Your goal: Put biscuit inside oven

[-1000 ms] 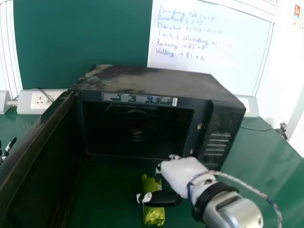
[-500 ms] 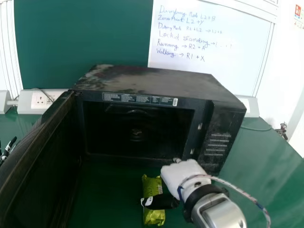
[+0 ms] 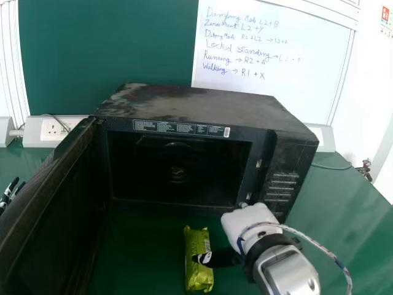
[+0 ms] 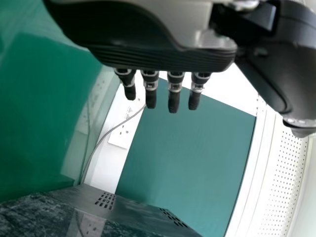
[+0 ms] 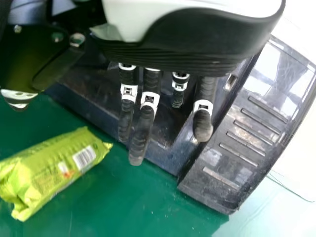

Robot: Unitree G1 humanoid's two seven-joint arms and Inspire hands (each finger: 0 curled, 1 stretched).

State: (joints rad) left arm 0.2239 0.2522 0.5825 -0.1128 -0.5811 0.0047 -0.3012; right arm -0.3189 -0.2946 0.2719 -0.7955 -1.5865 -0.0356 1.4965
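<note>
A glossy green table (image 3: 344, 212) spreads below a dark green board (image 3: 104, 49) and a whiteboard (image 3: 276, 80) with handwriting. On it stands a dark, scuffed oven (image 3: 196, 107), its door (image 3: 46, 203) swung open on the robot's left. The right hand (image 3: 250, 222) is before the oven's front at the control-panel side, its fingers bent and a little apart, clamped on nothing. The left hand (image 3: 7, 195) is at the head view's left edge, fingers straight, with gaps between them. The biscuit (image 3: 198, 278) lies on the table in front of the oven, beside the right fingers and apart from them; the thumb overlaps it in the head view, contact unclear. It is a long, yellow-green, crinkled packet with a white barcode patch.
</note>
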